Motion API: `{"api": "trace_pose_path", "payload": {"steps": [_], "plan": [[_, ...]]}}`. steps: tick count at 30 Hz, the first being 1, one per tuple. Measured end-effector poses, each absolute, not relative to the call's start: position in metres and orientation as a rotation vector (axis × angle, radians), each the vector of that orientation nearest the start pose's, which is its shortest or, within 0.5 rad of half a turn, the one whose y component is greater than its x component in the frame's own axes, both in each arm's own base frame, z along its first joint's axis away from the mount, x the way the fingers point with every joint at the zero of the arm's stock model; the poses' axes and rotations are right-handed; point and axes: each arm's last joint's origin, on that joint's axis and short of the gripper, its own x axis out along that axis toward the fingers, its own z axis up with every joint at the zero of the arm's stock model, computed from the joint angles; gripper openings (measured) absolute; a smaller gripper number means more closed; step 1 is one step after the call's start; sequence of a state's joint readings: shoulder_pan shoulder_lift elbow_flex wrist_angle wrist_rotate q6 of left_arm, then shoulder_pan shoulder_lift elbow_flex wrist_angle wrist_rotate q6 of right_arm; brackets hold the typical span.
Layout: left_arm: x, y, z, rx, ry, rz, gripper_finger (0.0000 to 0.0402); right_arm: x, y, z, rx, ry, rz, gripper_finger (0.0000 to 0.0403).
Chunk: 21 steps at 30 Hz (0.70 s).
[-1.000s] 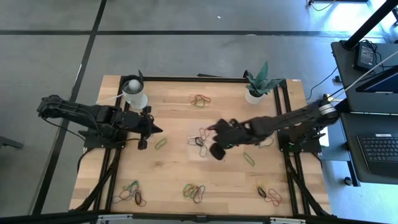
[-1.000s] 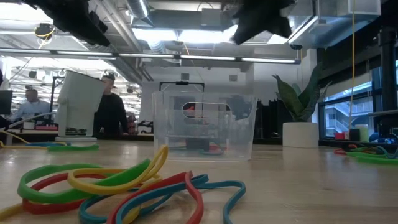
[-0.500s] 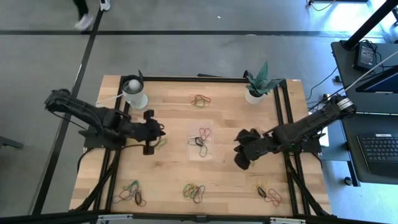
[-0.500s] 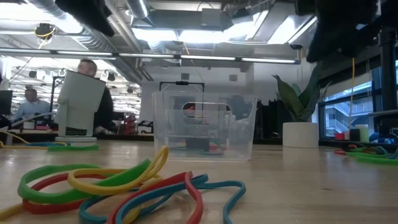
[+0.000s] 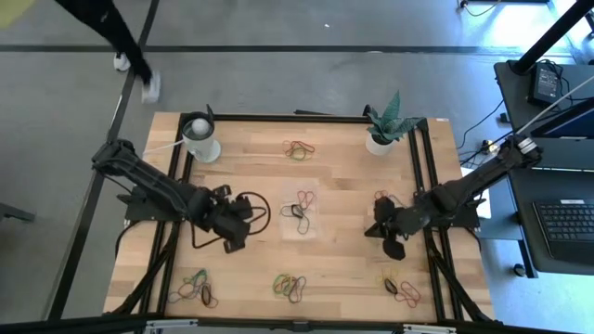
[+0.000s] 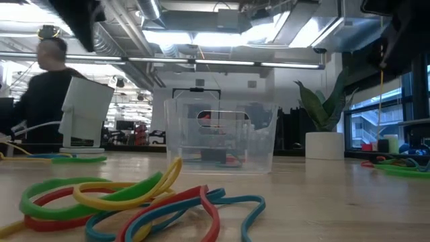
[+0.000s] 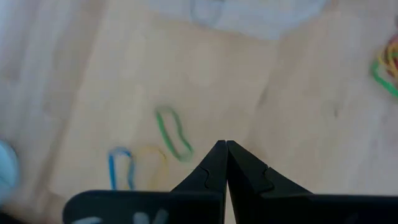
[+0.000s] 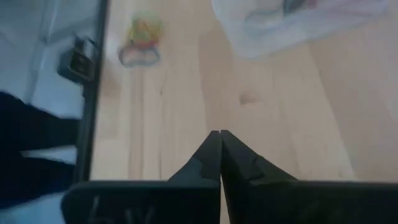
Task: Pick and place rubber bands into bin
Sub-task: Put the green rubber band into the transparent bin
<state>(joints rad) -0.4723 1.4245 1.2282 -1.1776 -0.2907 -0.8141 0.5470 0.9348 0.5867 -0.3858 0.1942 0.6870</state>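
The clear bin [image 5: 299, 211] stands mid-table with a few rubber bands inside; the low view shows it as bin [image 6: 220, 144]. Loose rubber bands lie in piles [image 5: 299, 148] [image 5: 195, 288] [image 5: 290, 286] [image 5: 402, 288]. My left gripper [image 5: 239, 221] hangs shut to the left of the bin, pointing steeply down over bare wood. Its wrist view shows the shut tips [image 7: 226, 144] above a green band [image 7: 173, 134], with blue [image 7: 119, 167] and yellow [image 7: 151, 163] bands beside it. My right gripper [image 5: 379, 227] is shut to the right of the bin, its tips [image 8: 217, 133] over bare wood.
A white cup [image 5: 200, 139] stands at the far left and a white plant pot [image 5: 379, 141] at the far right. Black frame rails [image 5: 432, 186] run along both table sides. A person [image 6: 40, 87] passes behind the table. Bare wood lies between the bin and each gripper.
My right gripper has left the space over the bin and gone toward the table's right edge, sinking. My left gripper has moved toward the near edge, tipping downward. A person has walked across behind the table's far left.
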Motion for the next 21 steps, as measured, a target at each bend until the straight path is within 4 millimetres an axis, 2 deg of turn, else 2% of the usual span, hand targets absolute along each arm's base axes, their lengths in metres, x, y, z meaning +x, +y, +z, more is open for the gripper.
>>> {"api": "trace_pose_path", "payload": {"steps": [6, 15, 21], "plan": [[0.217, -0.123, 0.272, -0.27, 1.334, 0.362, 0.0003, 0.148, 0.083, 0.213, 0.449, 0.653, 0.128, 0.0002], [0.192, -0.144, 0.247, -0.366, 1.435, 0.451, 0.0005, 0.147, 0.082, 0.213, 0.426, 0.629, 0.148, 0.0002], [0.17, -0.157, 0.225, -0.425, 1.548, 0.487, 0.0044, 0.147, 0.082, 0.213, 0.42, 0.629, 0.152, 0.0002]]}}
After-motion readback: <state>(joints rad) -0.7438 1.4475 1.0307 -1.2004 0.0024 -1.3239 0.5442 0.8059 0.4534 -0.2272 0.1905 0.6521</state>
